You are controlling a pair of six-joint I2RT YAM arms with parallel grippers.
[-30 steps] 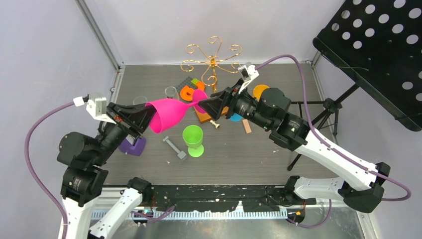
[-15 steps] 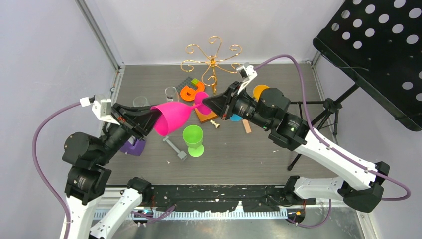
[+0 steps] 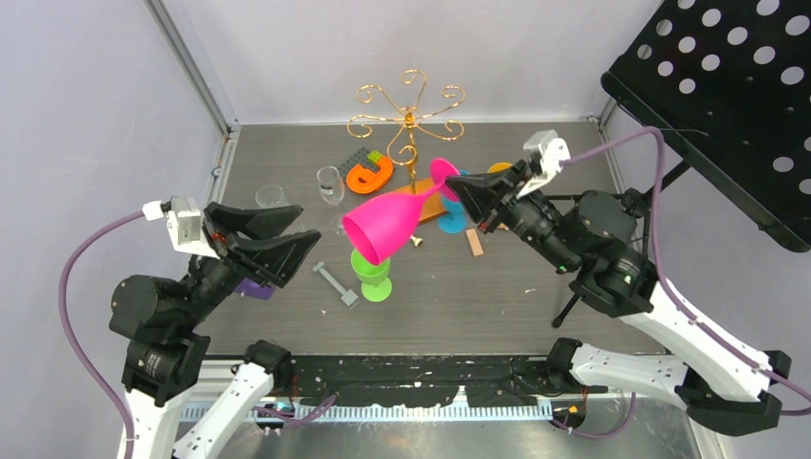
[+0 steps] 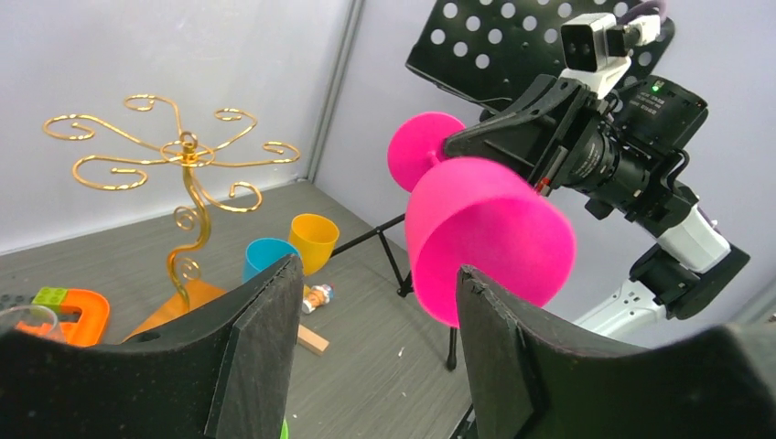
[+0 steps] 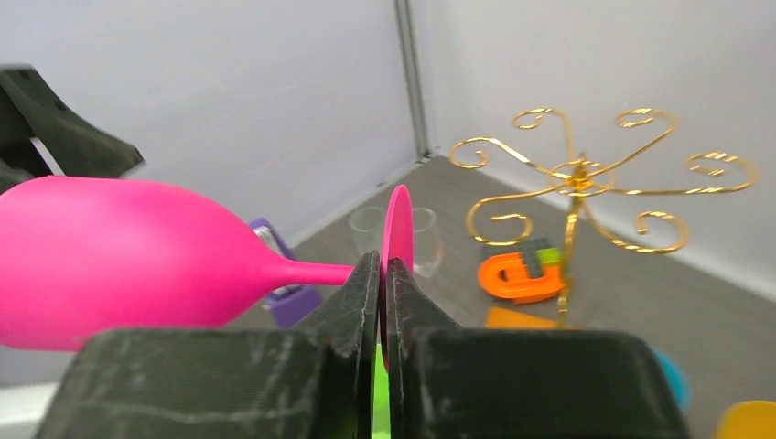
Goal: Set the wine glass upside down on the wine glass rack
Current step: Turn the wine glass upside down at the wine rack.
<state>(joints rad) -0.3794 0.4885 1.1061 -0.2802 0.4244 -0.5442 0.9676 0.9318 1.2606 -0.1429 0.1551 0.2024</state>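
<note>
Right tool (image 3: 457, 191): clenched on wine glass (image 3: 387, 225) foot.
Left tool (image 3: 308, 227): released, empty.
Glass axis: bowl pointed toward 8 o'clock.
Wine glass rack (image 3: 409, 120): stood at 11 o'clock from right tool.

Right gripper (image 4: 460, 146) pinches the wine glass (image 4: 490, 240) (pink, tilted) by its foot.

Wine glass (image 3: 385, 225) is seen as smooth matt pink plastic, wine glass rack (image 3: 409, 117) is made of shiny gold wire, table's (image 3: 536, 306) finished in dull grey woodgrain.
</note>
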